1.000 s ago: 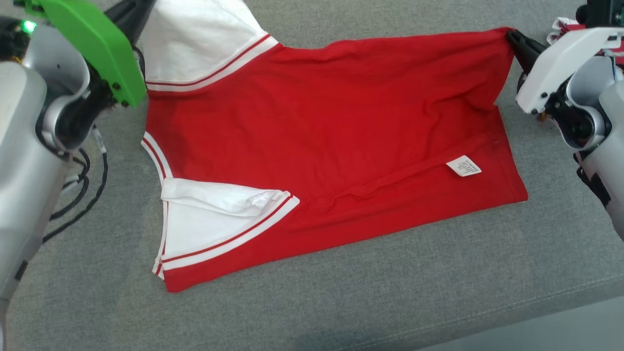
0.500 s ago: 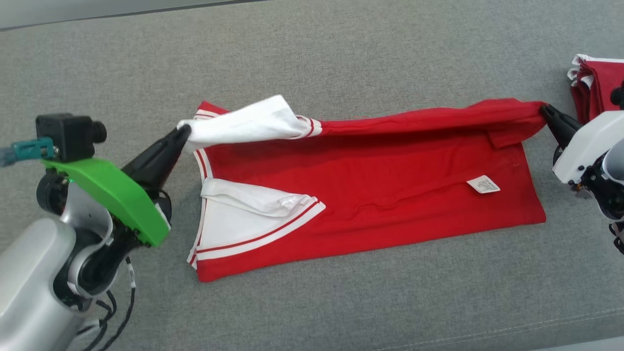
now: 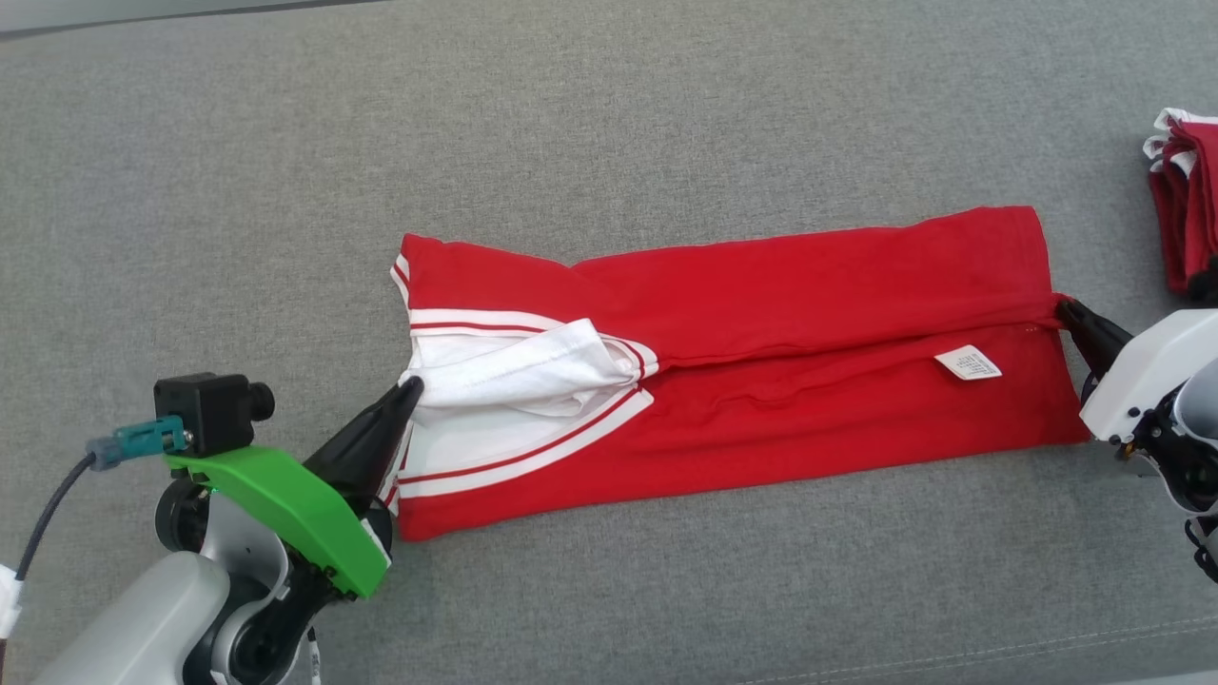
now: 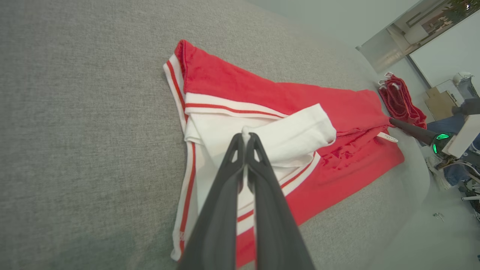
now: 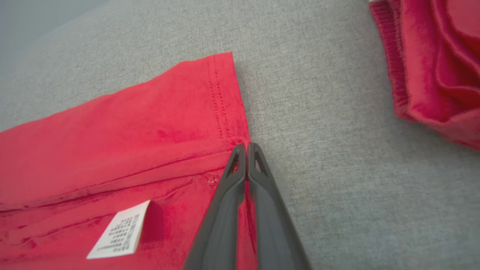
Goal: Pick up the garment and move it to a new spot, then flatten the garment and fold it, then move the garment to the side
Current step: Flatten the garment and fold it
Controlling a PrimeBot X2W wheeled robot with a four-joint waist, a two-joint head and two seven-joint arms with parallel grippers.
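Head view: my left end effector (image 3: 411, 385) is clenched on the white sleeve (image 3: 519, 366) of the red garment (image 3: 809, 285), which lies folded lengthwise between it and my right end effector (image 3: 1063, 306), clenched on the hem edge.

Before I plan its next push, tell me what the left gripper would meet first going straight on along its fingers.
The left gripper, shut on the white sleeve, would drive into that sleeve first, probably the red body beyond.
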